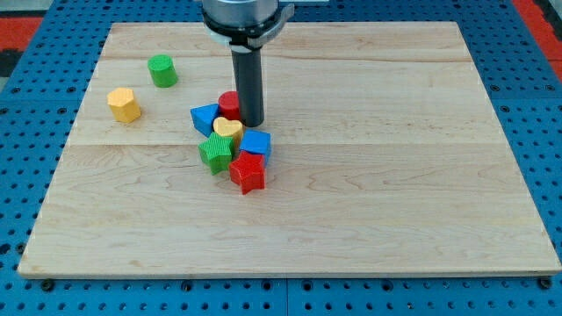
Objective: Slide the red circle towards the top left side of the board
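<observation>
The red circle (228, 104) stands near the board's middle, at the top of a tight cluster of blocks. My tip (251, 123) rests on the board just to the right of it, touching or almost touching, and the rod hides part of its right side. Just below the circle lies a yellow heart (227, 130), with a blue block (205, 118) on its left. The top left of the wooden board (369, 158) holds a green cylinder (162, 70) and a yellow hexagon (124, 104).
Lower in the cluster lie a green star (215, 152), a blue block (256, 143) and a red star (248, 172). A blue perforated base (18, 132) surrounds the board.
</observation>
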